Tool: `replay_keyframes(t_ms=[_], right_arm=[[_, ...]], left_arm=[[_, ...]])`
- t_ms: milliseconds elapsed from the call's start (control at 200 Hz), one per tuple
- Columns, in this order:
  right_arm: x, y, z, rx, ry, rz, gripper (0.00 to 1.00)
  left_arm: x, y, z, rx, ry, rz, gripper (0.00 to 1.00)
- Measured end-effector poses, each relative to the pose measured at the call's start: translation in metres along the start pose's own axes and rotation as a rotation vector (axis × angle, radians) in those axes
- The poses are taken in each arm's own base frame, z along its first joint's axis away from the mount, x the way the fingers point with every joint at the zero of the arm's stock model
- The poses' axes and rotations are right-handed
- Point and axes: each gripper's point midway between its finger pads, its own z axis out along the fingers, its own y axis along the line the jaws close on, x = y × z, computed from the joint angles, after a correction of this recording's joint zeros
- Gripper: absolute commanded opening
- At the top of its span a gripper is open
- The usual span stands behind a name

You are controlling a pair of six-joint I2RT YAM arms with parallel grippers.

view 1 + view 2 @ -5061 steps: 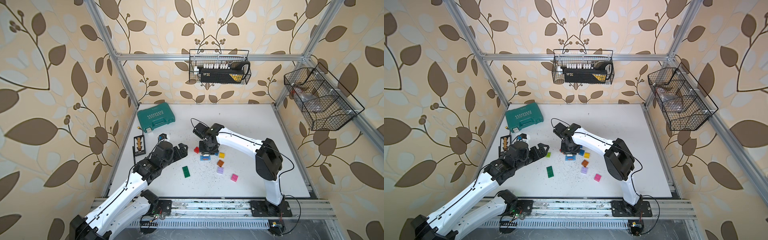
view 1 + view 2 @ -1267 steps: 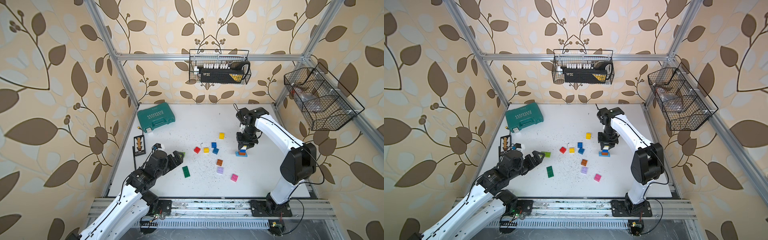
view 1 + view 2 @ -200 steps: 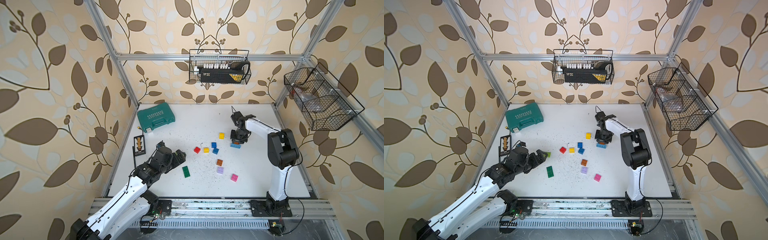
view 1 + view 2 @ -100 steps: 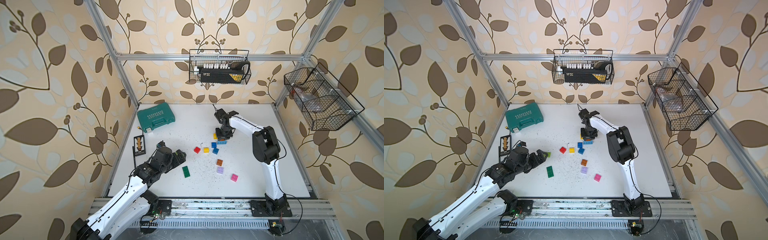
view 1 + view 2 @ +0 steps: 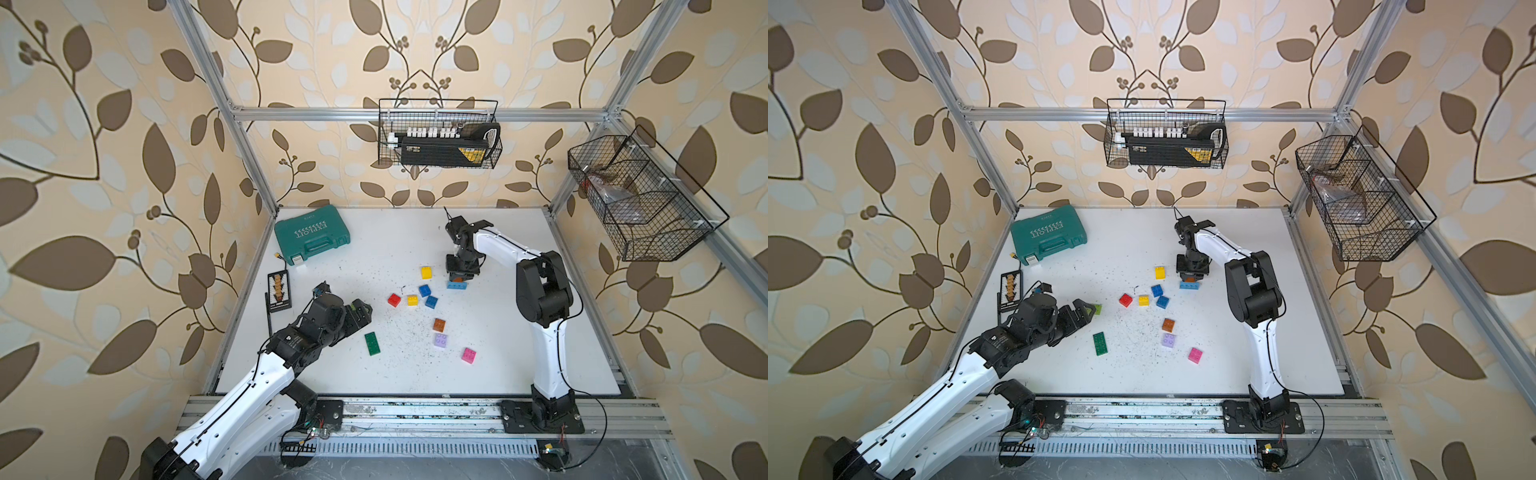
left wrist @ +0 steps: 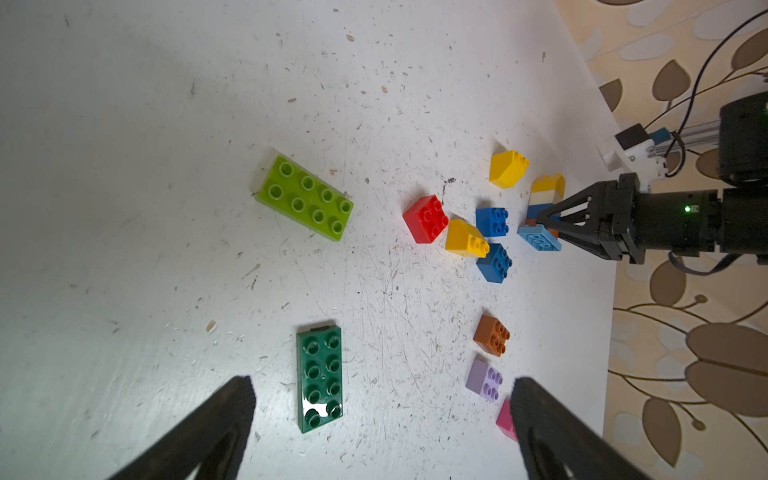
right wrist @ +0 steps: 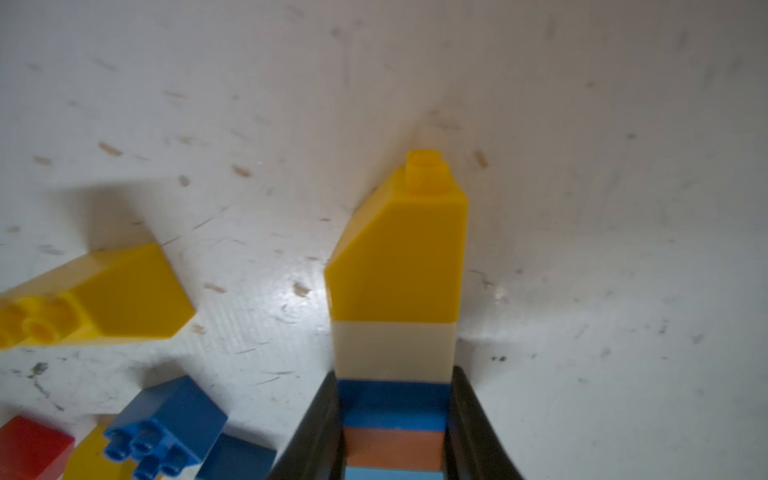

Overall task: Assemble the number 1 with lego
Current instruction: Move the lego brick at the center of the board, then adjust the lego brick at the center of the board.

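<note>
My right gripper (image 5: 459, 274) (image 7: 394, 376) points down and is shut on a lego stack (image 7: 397, 270) (image 6: 544, 199) held on its side at table level. The stack runs light blue base (image 5: 457, 285), brown, blue, white, then a yellow sloped top. Whether it rests on the table I cannot tell. Loose lego lies left of it: two yellow bricks (image 5: 426, 272), two blue bricks (image 5: 424, 290), red (image 5: 394, 299), brown (image 5: 439, 324), lilac (image 5: 441, 340) and pink (image 5: 468, 355). My left gripper (image 6: 382, 390) (image 5: 1086, 309) is open and empty beside a lime brick (image 6: 305, 197), with a dark green plate (image 6: 320, 378) between its fingers' line.
A teal tool case (image 5: 311, 235) sits at the back left corner. A small black rack (image 5: 278, 291) lies by the left table edge. Two wire baskets (image 5: 438, 139) (image 5: 636, 199) hang on the walls above the table. The white table (image 5: 519, 365) is speckled with debris.
My right gripper swung the stack left toward the loose bricks, then a little back to the right, its elbow swinging with it. The left arm has stayed still and open.
</note>
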Motion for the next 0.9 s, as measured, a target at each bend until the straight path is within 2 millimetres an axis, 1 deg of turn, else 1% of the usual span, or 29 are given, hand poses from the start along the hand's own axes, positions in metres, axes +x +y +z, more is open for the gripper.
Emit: replay_keyframes(t_ms=[40,90,190,260,325,365,420,450,475,495,505,565,610,650,680,730,760,795,855,900], right_arm=[[-0.001,-0.004,0.0,0.005,0.0,0.009,0.36],[-0.002,-0.005,0.0,0.005,-0.001,0.009,0.41],[0.001,-0.002,0.001,0.002,0.005,-0.001,0.55],[0.004,0.0,0.001,-0.004,0.011,-0.003,0.61],[0.007,0.002,-0.005,-0.017,0.007,0.001,0.68],[0.008,0.003,-0.013,-0.03,-0.006,0.008,0.69],[0.01,0.002,-0.028,-0.044,-0.036,0.021,0.77],[0.011,0.0,-0.04,-0.053,-0.063,0.033,0.82],[0.013,-0.002,-0.051,-0.06,-0.09,0.048,0.87],[0.014,-0.003,-0.06,-0.07,-0.116,0.046,0.97],[0.015,-0.004,-0.064,-0.071,-0.127,0.059,0.99],[0.021,-0.013,-0.092,-0.094,-0.221,0.089,1.0],[0.029,-0.025,-0.111,-0.103,-0.3,0.15,0.99],[0.036,-0.036,-0.123,-0.115,-0.353,0.205,1.0],[0.041,-0.043,-0.127,-0.13,-0.379,0.241,1.0],[0.049,-0.053,-0.124,-0.16,-0.398,0.293,0.99],[0.053,-0.057,-0.118,-0.18,-0.392,0.318,0.98],[0.059,-0.06,-0.105,-0.194,-0.374,0.346,0.98],[0.072,-0.055,-0.083,-0.21,-0.334,0.355,0.97],[0.086,-0.044,-0.07,-0.217,-0.302,0.333,0.93]], left_arm=[[0.0,0.0,0.0,0.0,0.0,0.0,0.99],[0.0,0.0,0.0,0.0,0.0,0.0,0.99],[0.0,0.0,0.0,0.0,0.0,0.0,0.99],[0.0,0.0,0.0,0.0,0.0,0.0,0.99],[0.0,0.0,0.0,0.0,0.0,0.0,0.99],[0.0,0.0,0.0,0.0,0.0,0.0,0.99],[0.0,0.0,0.0,0.0,0.0,0.0,0.99],[0.0,0.0,0.0,0.0,0.001,0.0,0.99],[0.0,0.0,0.0,0.0,0.001,-0.001,0.99],[0.0,0.0,0.0,-0.001,0.001,-0.001,0.99],[0.0,0.0,0.0,-0.001,0.001,-0.001,0.99],[0.0,0.002,0.001,-0.007,0.001,-0.005,0.99],[0.001,0.004,0.001,-0.018,0.008,-0.009,0.99],[0.002,0.006,0.003,-0.035,0.019,-0.013,0.99],[0.004,0.008,0.003,-0.048,0.027,-0.017,0.99],[0.006,0.01,0.005,-0.07,0.047,-0.025,0.99],[0.007,0.01,0.006,-0.08,0.061,-0.027,0.99],[0.009,0.01,0.006,-0.091,0.078,-0.031,0.99],[0.011,0.011,0.009,-0.115,0.101,-0.039,0.99],[0.013,0.013,0.012,-0.139,0.121,-0.051,0.98]])
